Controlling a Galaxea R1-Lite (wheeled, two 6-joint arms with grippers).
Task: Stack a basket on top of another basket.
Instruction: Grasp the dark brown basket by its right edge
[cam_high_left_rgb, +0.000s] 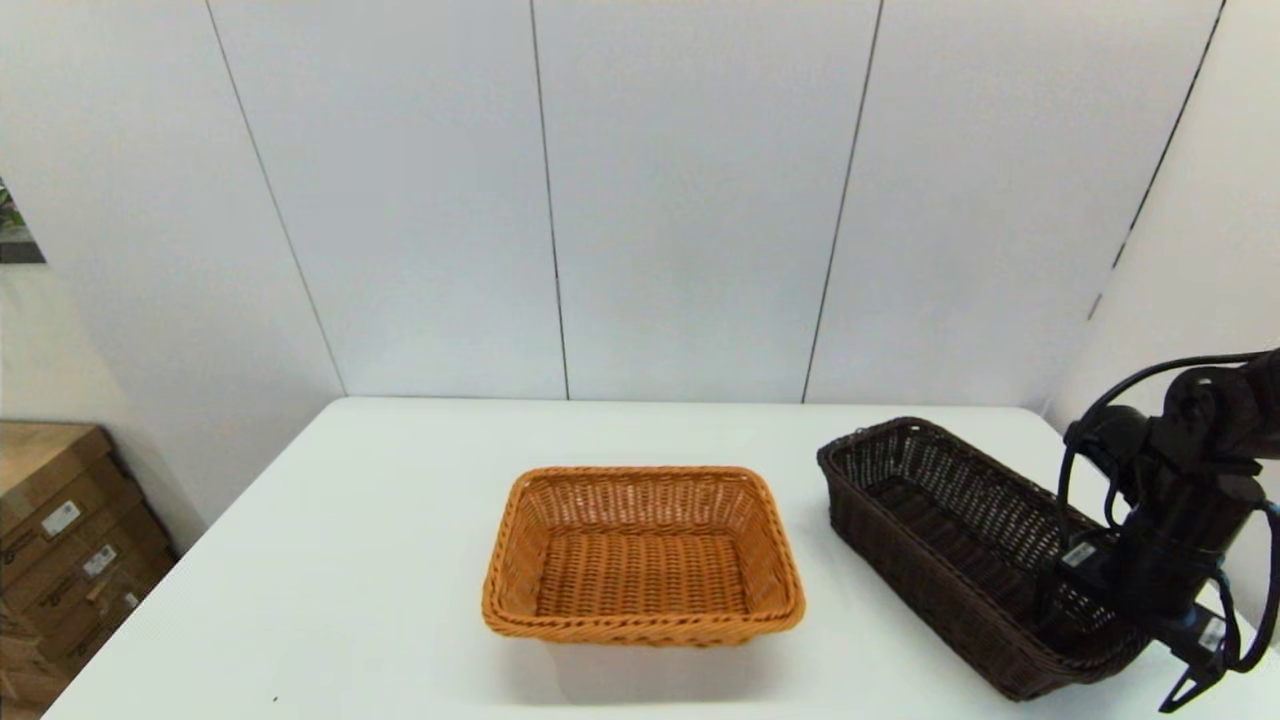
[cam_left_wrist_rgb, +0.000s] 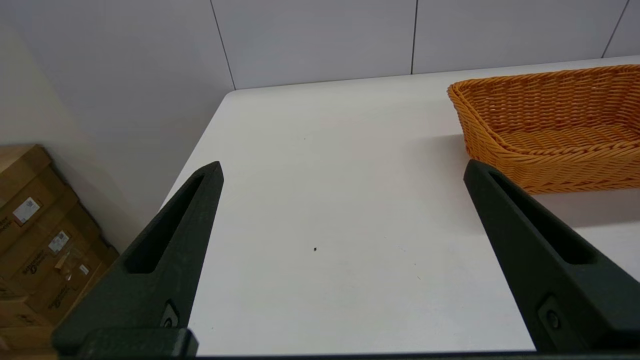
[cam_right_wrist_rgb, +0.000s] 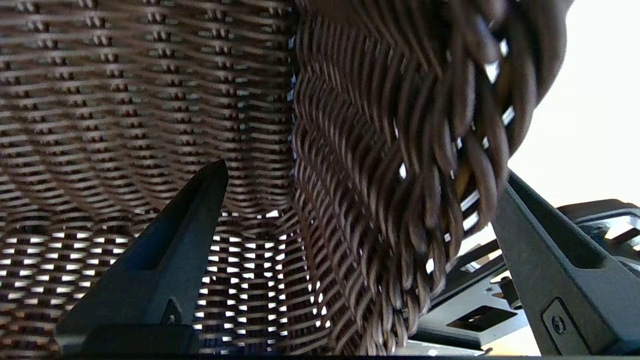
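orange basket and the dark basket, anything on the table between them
Nothing: in the head view, only bare white table separates the orange basket from the dark basket, which the right hand straddles at its wall.

A white counter (cam_high_left_rgb: 380, 560) fills the lower half of the head view. Behind it, from 10 to 2 o'clock, stand pale grey wall panels (cam_high_left_rgb: 690, 200) divided by thin dark seams. At 8 o'clock, beside the counter, labelled cardboard boxes (cam_high_left_rgb: 60, 540) are stacked. The lighting is soft and even.
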